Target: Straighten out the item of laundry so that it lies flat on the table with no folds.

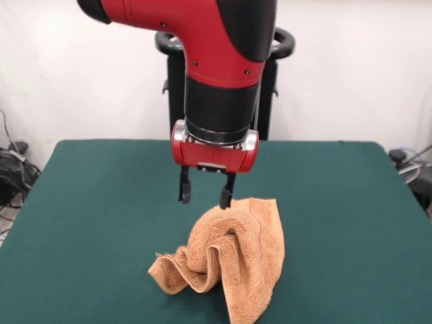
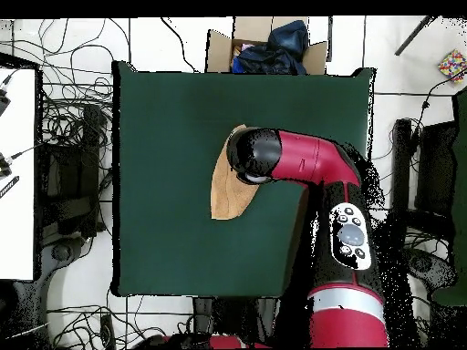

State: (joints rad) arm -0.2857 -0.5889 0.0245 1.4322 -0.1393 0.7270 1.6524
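Front view: a dark green felt-like desk (image 1: pixel 94 223) fills the lower frame before a plain white wall, with cables on the floor at the left and right edges.
An orange-tan terry towel (image 1: pixel 233 260) sits crumpled in soft, looped folds at the lower centre of the frame, one corner raised toward the claw (image 1: pixel 206 196). The claw's two black fingers (image 1: pixel 184 190) stand apart, partly open, and the one on the right of the frame only overlaps the towel's top edge in view; the claw is still above the towel. The arm (image 1: pixel 216 61) is glossy red and black, cylindrical, coming down from the top. In the overhead view the towel (image 2: pixel 226 187) shows as a narrow tan shape near the desk's (image 2: pixel 164 137) centre, partly hidden under the arm, with tangled cables on the white tiled floor (image 2: pixel 82 273) and a cardboard box (image 2: pixel 219 47) at the top.
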